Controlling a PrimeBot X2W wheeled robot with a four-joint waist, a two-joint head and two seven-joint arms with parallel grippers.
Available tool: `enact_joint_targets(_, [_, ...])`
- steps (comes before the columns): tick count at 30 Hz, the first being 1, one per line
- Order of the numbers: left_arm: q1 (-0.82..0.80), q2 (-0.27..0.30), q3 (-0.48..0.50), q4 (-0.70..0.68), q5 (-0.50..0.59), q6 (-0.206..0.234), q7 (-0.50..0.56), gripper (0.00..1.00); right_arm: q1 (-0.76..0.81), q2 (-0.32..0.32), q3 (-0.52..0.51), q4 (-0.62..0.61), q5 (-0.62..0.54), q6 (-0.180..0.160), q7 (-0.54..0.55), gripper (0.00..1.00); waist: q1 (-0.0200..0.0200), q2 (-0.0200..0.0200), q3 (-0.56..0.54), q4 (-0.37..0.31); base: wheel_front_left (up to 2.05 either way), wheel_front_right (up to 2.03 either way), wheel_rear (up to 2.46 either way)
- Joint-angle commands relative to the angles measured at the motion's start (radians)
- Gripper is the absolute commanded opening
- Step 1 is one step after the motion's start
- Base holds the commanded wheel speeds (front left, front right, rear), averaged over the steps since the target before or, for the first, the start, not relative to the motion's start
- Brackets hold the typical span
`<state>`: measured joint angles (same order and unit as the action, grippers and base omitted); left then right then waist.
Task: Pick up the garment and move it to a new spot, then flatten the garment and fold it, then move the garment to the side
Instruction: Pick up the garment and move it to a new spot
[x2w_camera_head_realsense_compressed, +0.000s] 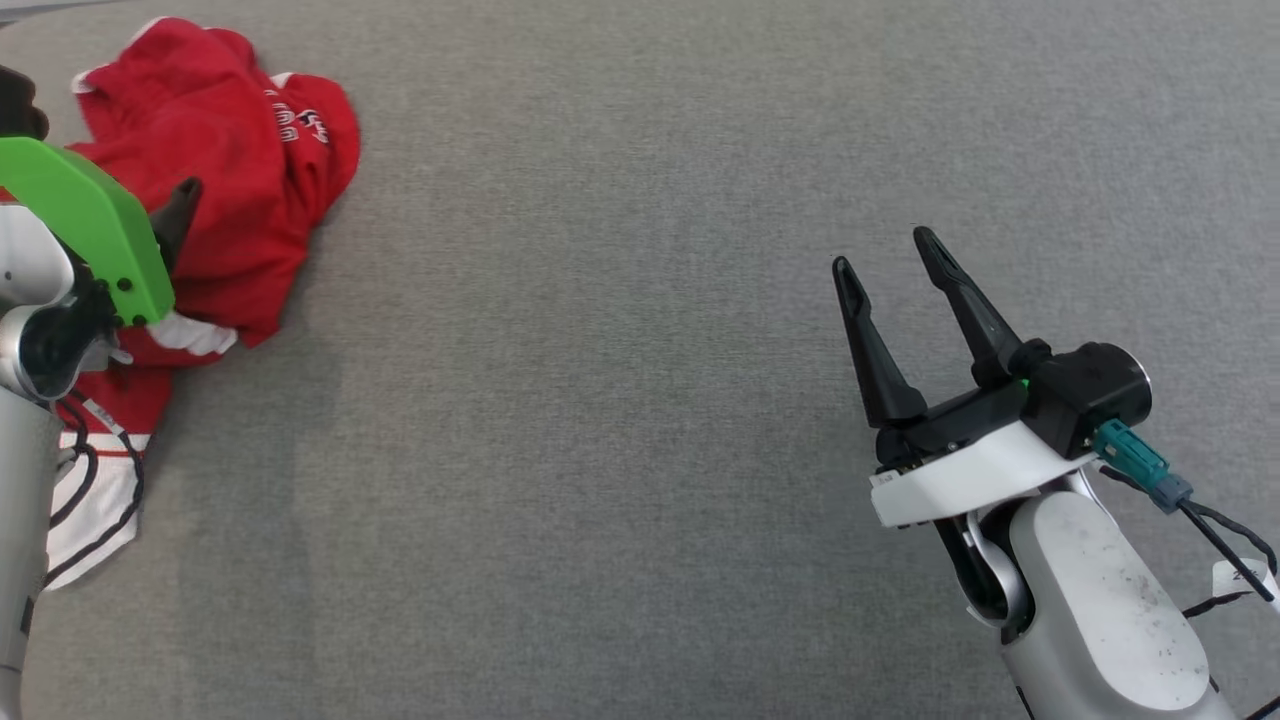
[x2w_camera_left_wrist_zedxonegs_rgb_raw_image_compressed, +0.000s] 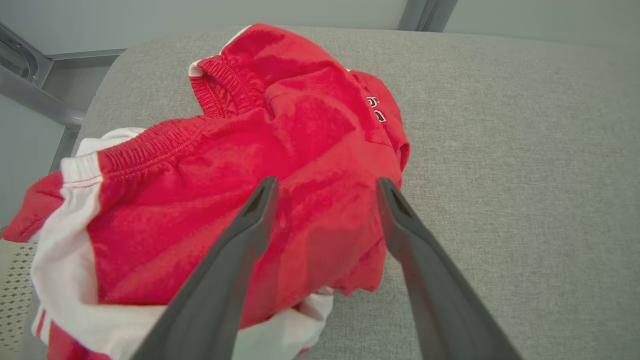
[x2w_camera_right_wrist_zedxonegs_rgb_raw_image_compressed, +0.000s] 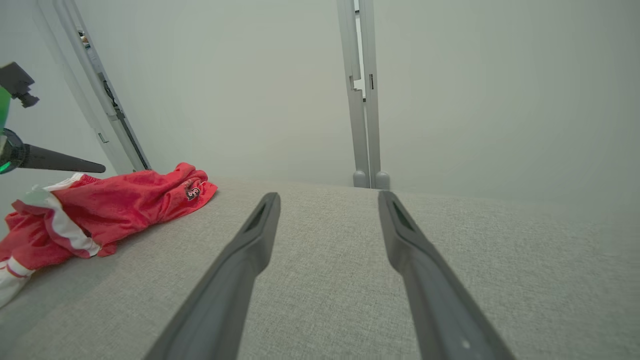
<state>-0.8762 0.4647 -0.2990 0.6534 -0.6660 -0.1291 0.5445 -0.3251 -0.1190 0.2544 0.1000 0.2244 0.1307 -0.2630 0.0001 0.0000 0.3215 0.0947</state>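
Left wrist view puts the garment (x2w_camera_left_wrist_zedxonegs_rgb_raw_image_compressed: 310, 125) right under you: red shorts with white trim, bunched in a loose heap, the gathered waistband (x2w_camera_left_wrist_zedxonegs_rgb_raw_image_compressed: 150, 145) lying at about 9 o'clock. In the head view the heap sits at 10 o'clock, hard against the corner of the grey worktop (x2w_camera_head_realsense_compressed: 600, 400), with its white hem trailing toward 8 o'clock.

Your left claw (x2w_camera_left_wrist_zedxonegs_rgb_raw_image_compressed: 325, 187) hangs over the heap with its jaws wide. The right wrist view suggests a gap between finger and cloth, so I judge the pick-up not yet made.

To do it well, come straight down and close on a raised ridge of cloth, not a flat patch. The fold between the fingertips looks thick enough. Stop short of the worktop cover so you don't pinch it too. Lift high enough that the trailing hem clears, then carry toward the bare middle.

Your right claw (x2w_camera_head_realsense_compressed: 885, 250), jaws also wide and holding nothing, hovers at 4 o'clock, well apart from the garment. Leave it there.
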Motion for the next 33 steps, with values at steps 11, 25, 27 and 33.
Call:
enact_joint_targets(11, [-0.059,0.048,-0.129,0.182,-0.031,-0.001,-0.028,0.0,-0.015,0.003,0.005,-0.005,-0.009,0.0,-0.003,1.0,-0.0001,0.0,0.077,-0.116,0.0,0.0,0.0])
enact_joint_targets(25, [-0.026,0.095,-0.316,0.086,-0.117,-0.001,-0.181,0.0,0.055,0.022,0.006,0.032,0.02,0.0,-0.003,1.0,-0.0001,0.0,-0.123,-0.125,0.0,0.0,0.0])
enact_joint_targets(27, [-0.021,0.102,-0.345,0.042,-0.128,-0.002,-0.195,0.0,0.073,0.026,0.002,0.035,0.026,0.0,-0.003,1.0,-0.0001,0.0,-0.16,-0.136,0.0,0.0,0.0])
enact_joint_targets(33, [-0.022,0.106,-0.412,-0.112,-0.167,-0.002,-0.21,0.0,0.127,0.031,-0.021,0.041,0.038,0.0,-0.003,1.0,-0.0001,0.0,-0.256,-0.184,0.0,0.0,0.0])
